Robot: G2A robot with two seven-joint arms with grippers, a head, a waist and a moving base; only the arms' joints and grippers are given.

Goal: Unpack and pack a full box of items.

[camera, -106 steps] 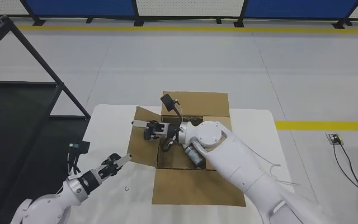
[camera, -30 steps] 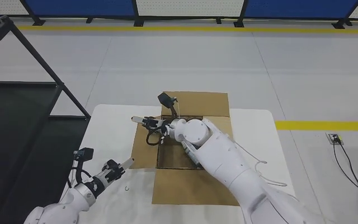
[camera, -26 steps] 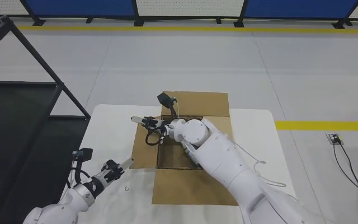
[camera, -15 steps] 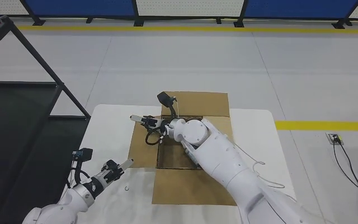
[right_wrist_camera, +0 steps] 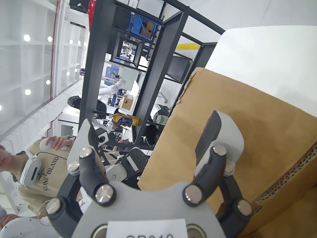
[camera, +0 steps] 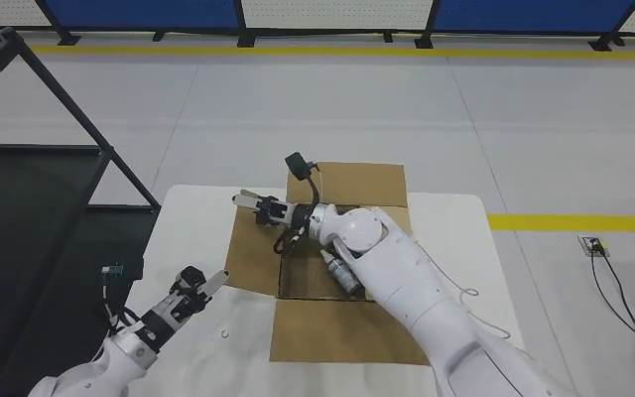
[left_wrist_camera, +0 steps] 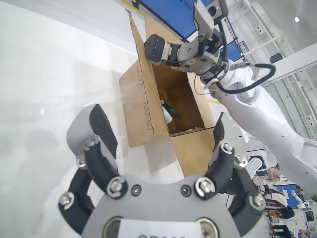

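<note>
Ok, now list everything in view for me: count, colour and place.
cardboard box: 1, brown, flaps open, mid-table
bottle: 1 seen, dark with a pale end, lying inside the box
table: 1, white, under the box
frame: 1, black, beside the table
left gripper: 1, grey and black, open, above the table's near corner
right gripper: 1, grey and black, open, at the box's side flap

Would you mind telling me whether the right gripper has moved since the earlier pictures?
Yes. Top view: the right gripper has shifted toward the far corner of the box's left flap.
</note>
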